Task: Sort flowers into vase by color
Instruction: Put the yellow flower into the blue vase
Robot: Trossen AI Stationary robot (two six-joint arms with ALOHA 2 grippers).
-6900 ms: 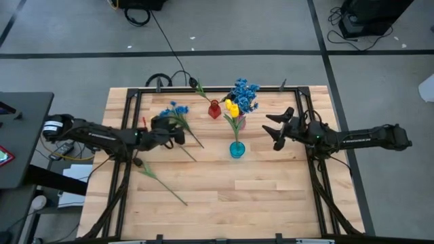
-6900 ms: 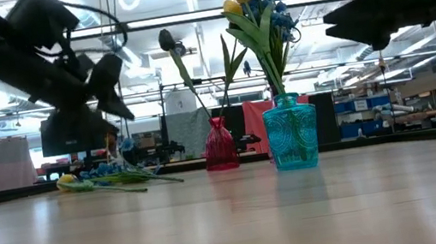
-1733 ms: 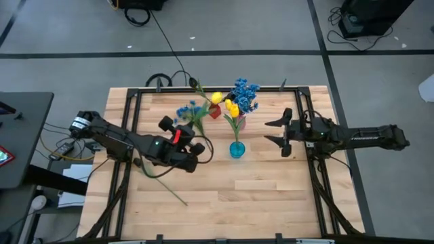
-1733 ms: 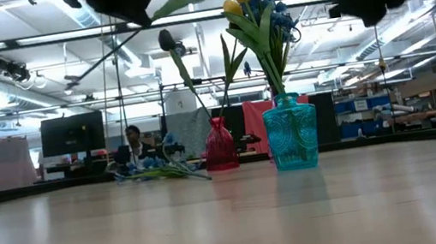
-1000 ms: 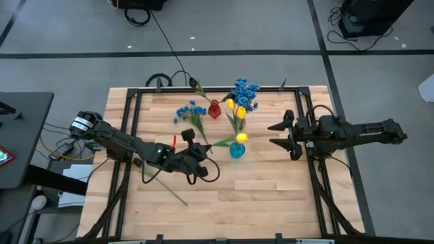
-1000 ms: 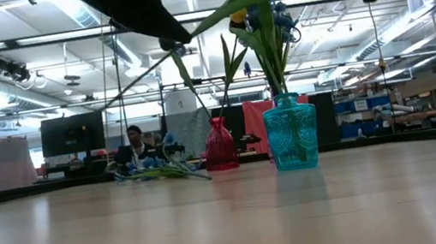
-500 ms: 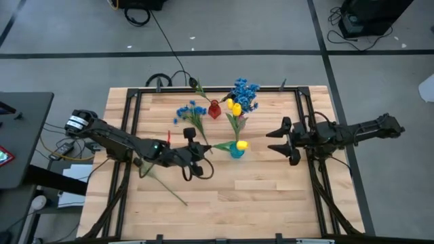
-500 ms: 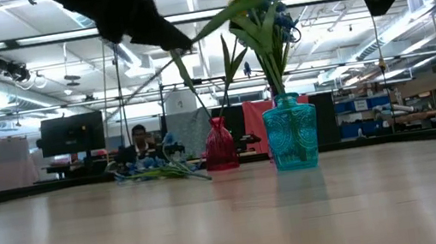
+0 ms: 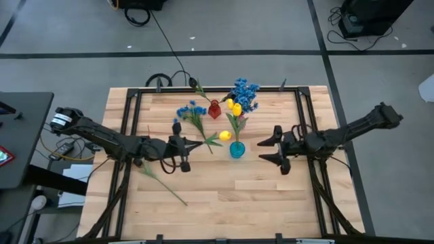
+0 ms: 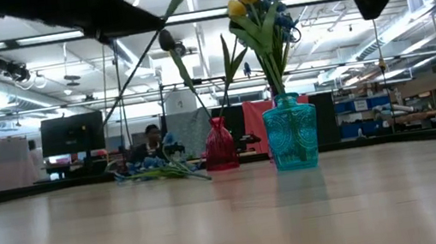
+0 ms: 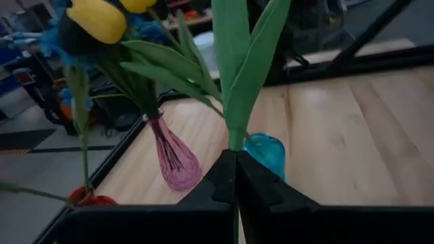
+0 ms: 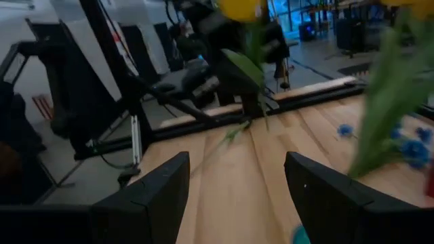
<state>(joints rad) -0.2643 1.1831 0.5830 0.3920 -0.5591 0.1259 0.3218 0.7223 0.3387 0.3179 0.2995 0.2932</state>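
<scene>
Yellow tulip [image 9: 224, 135] held aloft, stem level; blue spray [image 9: 190, 112] flat on table.

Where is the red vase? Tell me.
High view: the red vase stands at the table's far middle, between the loose blue spray and the teal vase's bouquet.

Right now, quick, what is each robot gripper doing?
Left gripper: closed on the stem of a yellow tulip, left of the teal vase.
Right gripper: open, holding nothing, right of the teal vase.
</scene>
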